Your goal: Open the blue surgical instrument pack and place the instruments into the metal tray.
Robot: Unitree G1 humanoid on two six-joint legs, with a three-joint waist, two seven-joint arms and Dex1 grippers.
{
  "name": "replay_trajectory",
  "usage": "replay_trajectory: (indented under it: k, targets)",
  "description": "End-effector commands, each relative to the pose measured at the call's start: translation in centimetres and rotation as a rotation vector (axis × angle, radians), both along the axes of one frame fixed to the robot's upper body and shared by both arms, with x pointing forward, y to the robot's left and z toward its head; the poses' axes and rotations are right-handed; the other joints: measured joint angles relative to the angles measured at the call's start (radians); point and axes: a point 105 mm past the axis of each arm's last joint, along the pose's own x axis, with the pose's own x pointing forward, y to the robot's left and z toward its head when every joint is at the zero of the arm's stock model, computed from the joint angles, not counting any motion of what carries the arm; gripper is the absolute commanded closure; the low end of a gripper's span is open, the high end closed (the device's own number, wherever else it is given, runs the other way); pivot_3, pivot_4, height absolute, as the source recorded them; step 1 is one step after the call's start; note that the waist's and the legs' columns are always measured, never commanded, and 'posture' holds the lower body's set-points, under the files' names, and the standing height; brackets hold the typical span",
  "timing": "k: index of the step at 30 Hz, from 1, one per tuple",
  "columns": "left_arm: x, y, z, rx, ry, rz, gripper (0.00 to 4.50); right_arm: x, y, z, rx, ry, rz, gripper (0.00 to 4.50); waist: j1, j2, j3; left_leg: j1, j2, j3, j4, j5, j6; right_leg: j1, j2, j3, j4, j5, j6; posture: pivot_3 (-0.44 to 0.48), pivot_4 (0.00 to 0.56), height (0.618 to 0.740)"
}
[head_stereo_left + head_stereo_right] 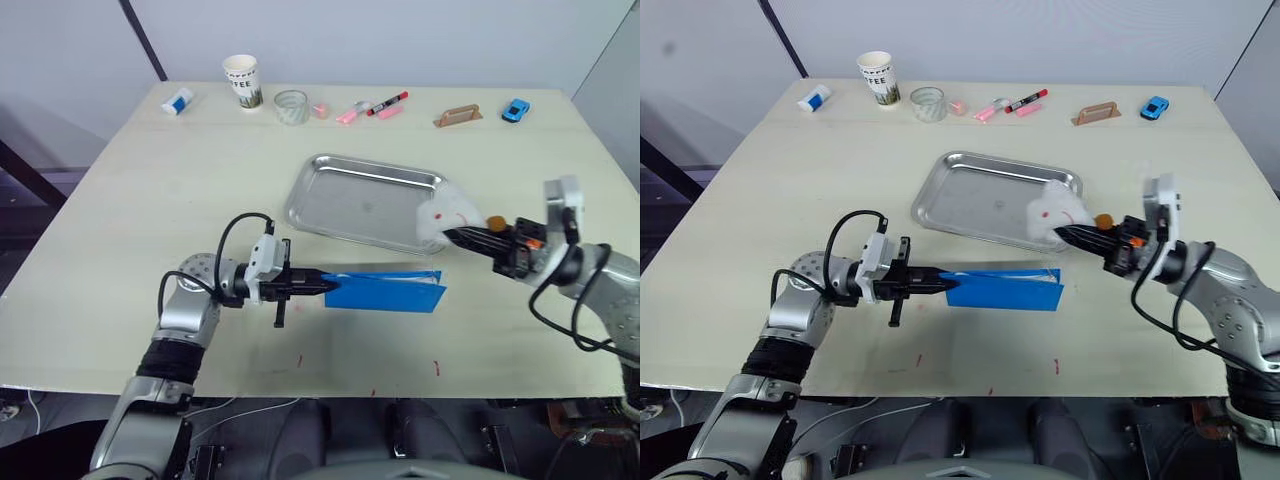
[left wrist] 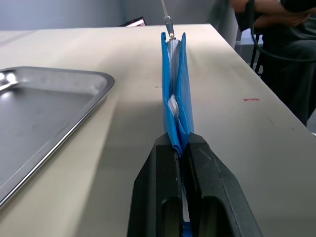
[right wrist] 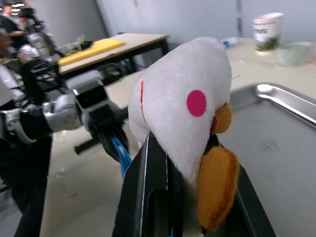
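Observation:
The blue surgical instrument pack (image 1: 385, 290) stands on edge on the table, just in front of the metal tray (image 1: 350, 200). My left gripper (image 1: 318, 284) is shut on the pack's left end. In the left wrist view the pack (image 2: 174, 84) runs away from my fingers (image 2: 207, 163), with pale lining showing in its slightly parted top. The instruments are hidden. My right gripper (image 1: 455, 235) is shut on a white plush toy (image 1: 447, 215) with a pink cheek and orange parts. It holds the toy over the tray's near right corner. The tray is empty.
Along the table's far edge stand a small white-and-blue bottle (image 1: 177, 101), a paper cup (image 1: 242, 82), a glass (image 1: 291, 106), a red-capped marker (image 1: 387, 103), a wooden block (image 1: 458, 117) and a blue toy car (image 1: 515, 110). A seated person (image 2: 276, 29) shows beyond the table.

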Motion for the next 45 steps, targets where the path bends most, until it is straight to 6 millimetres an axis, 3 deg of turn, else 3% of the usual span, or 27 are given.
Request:
replay_trajectory:
  k: [1, 9, 15, 19, 27, 28, 30, 31, 32, 37, 40, 45]
  targets:
    - [0.0, -0.8, 0.0, 0.013, -0.006, -0.034, 4.5, 0.2, 3.3, 1.1, -0.056, -0.127, 0.073, 4.46, -0.002, 0.0, 0.0, 0.0, 0.0, 0.0, 0.0, 0.0, 0.0, 0.0, 0.0, 0.0, 0.0, 0.0, 0.0, 0.0, 0.15, 0.725]
    - [0.6, -1.4, 0.3, -0.007, -0.014, -0.02, 4.5, 0.8, 7.7, 2.1, -0.164, -0.327, 0.161, 4.46, 0.001, 0.0, 0.0, -0.002, 0.0, -0.001, 0.001, 0.0, 0.0, -0.001, 0.0, -0.001, 0.0, 0.0, 0.0, 0.0, 0.15, 0.725]
    - [0.9, -1.6, 0.4, -0.019, -0.02, -0.003, 4.5, -1.3, 9.1, 2.1, -0.184, -0.466, 0.302, 4.46, 0.0, 0.001, 0.0, -0.002, 0.0, -0.007, 0.001, 0.0, 0.0, -0.001, 0.0, -0.002, 0.001, 0.0, 0.0, 0.0, 0.15, 0.725]
    - [1.0, -1.5, 0.2, -0.015, -0.02, 0.005, 4.5, -3.2, 9.4, 1.0, -0.248, -0.544, 0.447, 4.46, 0.0, 0.001, 0.0, -0.002, 0.0, -0.008, 0.001, 0.0, 0.0, -0.001, 0.0, -0.003, 0.001, 0.0, 0.0, 0.0, 0.15, 0.725]
    - [1.1, -1.6, 0.1, -0.014, -0.018, 0.008, 4.5, -3.9, 9.8, -2.0, -0.388, -0.611, 0.557, 4.46, 0.0, 0.001, 0.0, -0.002, 0.0, -0.009, 0.001, 0.0, 0.0, -0.001, -0.001, -0.004, 0.001, 0.0, 0.0, 0.0, 0.15, 0.725]
    - [1.1, -1.6, 0.1, -0.013, -0.018, 0.008, 4.5, -3.9, 9.7, -2.1, -0.391, -0.612, 0.554, 3.66, 0.001, 0.001, 0.0, -0.002, 0.0, -0.009, 0.001, 0.0, 0.0, -0.001, -0.001, -0.004, 0.001, 0.0, 0.0, 0.0, 0.15, 0.725]
    - [1.1, -1.5, 0.0, -0.01, -0.017, 0.01, 4.5, -3.8, 9.4, -1.7, -0.369, -0.62, 0.536, 3.19, 0.001, 0.001, 0.0, -0.002, 0.0, -0.009, 0.001, 0.0, 0.0, -0.001, -0.001, -0.004, 0.001, 0.0, 0.0, 0.0, 0.15, 0.725]
    - [1.2, -1.5, 0.0, -0.009, -0.016, 0.01, 4.5, -3.9, 9.2, -1.5, -0.357, -0.618, 0.53, 2.59, 0.0, 0.001, 0.0, -0.002, 0.0, -0.009, 0.001, 0.0, 0.0, -0.001, -0.001, -0.004, 0.001, 0.0, 0.0, 0.0, 0.15, 0.725]
    - [1.2, -1.5, -0.1, -0.008, -0.015, 0.011, 4.5, -3.9, 9.0, -1.4, -0.352, -0.616, 0.527, 2.44, 0.0, 0.001, 0.0, -0.002, 0.0, -0.009, 0.001, 0.0, 0.0, -0.001, -0.001, -0.004, 0.001, 0.0, 0.0, 0.0, 0.15, 0.725]
    - [1.2, -1.4, -0.2, -0.005, -0.012, 0.009, 4.5, -3.8, 8.2, -0.8, -0.335, -0.629, 0.507, 0.11, 0.0, 0.001, 0.0, -0.002, 0.0, -0.009, 0.001, 0.0, 0.0, -0.001, -0.001, -0.004, 0.001, 0.0, -0.001, 0.0, 0.15, 0.725]
    - [1.2, -1.4, -0.2, -0.005, -0.013, 0.009, 4.5, -3.4, 7.6, -0.3, -0.33, -0.647, 0.472, 0.03, 0.0, 0.001, 0.0, -0.001, 0.0, -0.009, 0.001, 0.0, 0.0, -0.001, -0.001, -0.004, 0.001, 0.0, -0.001, 0.0, 0.15, 0.725]
    - [1.2, -1.4, -0.2, -0.005, -0.014, 0.011, 4.5, -1.7, 3.0, -0.5, -0.306, -0.486, 0.286, 0.03, 0.006, 0.0, 0.0, -0.002, -0.001, -0.009, 0.002, 0.0, 0.0, 0.0, -0.001, -0.004, 0.001, 0.0, -0.001, 0.0, 0.15, 0.725]
